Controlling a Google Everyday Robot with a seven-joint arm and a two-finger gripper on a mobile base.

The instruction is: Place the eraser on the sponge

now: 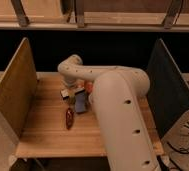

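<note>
The gripper (74, 91) is hanging with jaws pressed together near the sponge (81, 104); whether they are holding the eraser is unclear.

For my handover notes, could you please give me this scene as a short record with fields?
gripper: low over middle of table, jaws shut, hold on anything unclear
eraser: not clearly visible
sponge: flat on table, on camera side of gripper, nothing on it
dark red object: lying near sponge
task: not yet done
</note>
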